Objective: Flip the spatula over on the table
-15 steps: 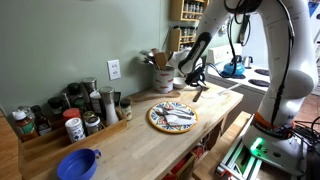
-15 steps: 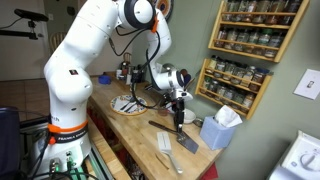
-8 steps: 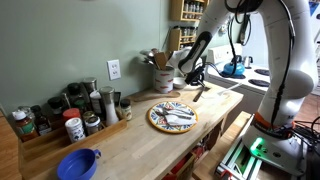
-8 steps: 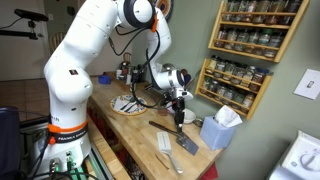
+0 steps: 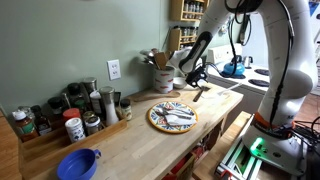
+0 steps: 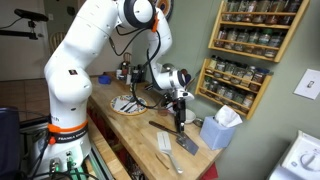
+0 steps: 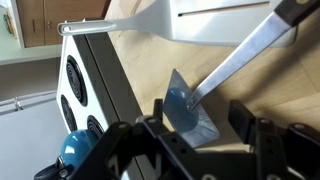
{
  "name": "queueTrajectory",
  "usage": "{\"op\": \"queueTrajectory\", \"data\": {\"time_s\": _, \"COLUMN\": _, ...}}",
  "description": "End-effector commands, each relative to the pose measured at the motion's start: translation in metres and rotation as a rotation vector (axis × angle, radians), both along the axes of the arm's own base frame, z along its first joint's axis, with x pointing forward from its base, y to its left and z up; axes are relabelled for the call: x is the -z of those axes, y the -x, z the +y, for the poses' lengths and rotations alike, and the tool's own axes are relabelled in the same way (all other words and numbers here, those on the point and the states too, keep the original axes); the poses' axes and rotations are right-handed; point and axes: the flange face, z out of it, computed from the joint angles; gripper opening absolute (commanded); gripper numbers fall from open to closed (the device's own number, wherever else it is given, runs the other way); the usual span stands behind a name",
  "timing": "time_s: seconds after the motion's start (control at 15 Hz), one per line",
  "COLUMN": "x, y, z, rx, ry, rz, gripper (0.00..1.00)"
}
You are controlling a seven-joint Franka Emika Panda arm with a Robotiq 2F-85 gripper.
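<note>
A metal spatula lies on the wooden table. In the wrist view its shiny blade (image 7: 188, 108) sits between my fingers, and its shaft runs up right to a black handle (image 7: 296, 10). My gripper (image 7: 202, 128) is open, with one finger on each side of the blade and not closed on it. In both exterior views the gripper (image 5: 197, 79) (image 6: 180, 116) hangs low over the spatula (image 5: 199, 93) (image 6: 163, 128) near the end of the table.
A white slotted spatula (image 7: 200, 20) (image 6: 165, 149) lies beside it. A patterned plate (image 5: 172, 116), spice jars (image 5: 70, 112), a blue bowl (image 5: 78, 163) and a utensil crock (image 5: 162, 78) stand on the table. A tissue box (image 6: 218, 129) is near. A stove with a blue kettle (image 7: 75, 152) adjoins the table.
</note>
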Motion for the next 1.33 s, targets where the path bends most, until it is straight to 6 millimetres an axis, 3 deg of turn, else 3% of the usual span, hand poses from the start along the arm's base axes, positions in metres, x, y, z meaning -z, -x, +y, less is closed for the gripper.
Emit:
{"op": "queueTrajectory", "data": {"time_s": 0.0, "x": 0.009, "y": 0.004, "z": -0.015, "rx": 0.031, "ry": -0.035, "rz": -0.014, "gripper": 0.99}}
{"op": "queueTrajectory", "data": {"time_s": 0.2, "x": 0.013, "y": 0.007, "z": -0.026, "rx": 0.049, "ry": -0.042, "rz": -0.015, "gripper": 0.99}}
{"op": "queueTrajectory", "data": {"time_s": 0.4, "x": 0.019, "y": 0.011, "z": -0.037, "rx": 0.082, "ry": -0.051, "rz": 0.005, "gripper": 0.85}}
{"op": "queueTrajectory", "data": {"time_s": 0.47, "x": 0.022, "y": 0.012, "z": -0.039, "rx": 0.092, "ry": -0.057, "rz": 0.01, "gripper": 0.78}}
{"op": "queueTrajectory", "data": {"time_s": 0.53, "x": 0.025, "y": 0.014, "z": -0.042, "rx": 0.102, "ry": -0.063, "rz": 0.016, "gripper": 0.61}}
{"op": "queueTrajectory", "data": {"time_s": 0.6, "x": 0.026, "y": 0.015, "z": -0.044, "rx": 0.11, "ry": -0.068, "rz": 0.017, "gripper": 0.51}}
{"op": "queueTrajectory", "data": {"time_s": 0.93, "x": 0.025, "y": 0.014, "z": -0.044, "rx": 0.118, "ry": -0.075, "rz": 0.017, "gripper": 0.13}}
{"op": "queueTrajectory", "data": {"time_s": 1.07, "x": 0.022, "y": 0.013, "z": -0.042, "rx": 0.114, "ry": -0.073, "rz": 0.017, "gripper": 0.01}}
{"op": "queueTrajectory", "data": {"time_s": 1.27, "x": 0.017, "y": 0.012, "z": -0.039, "rx": 0.111, "ry": -0.066, "rz": 0.016, "gripper": 0.0}}
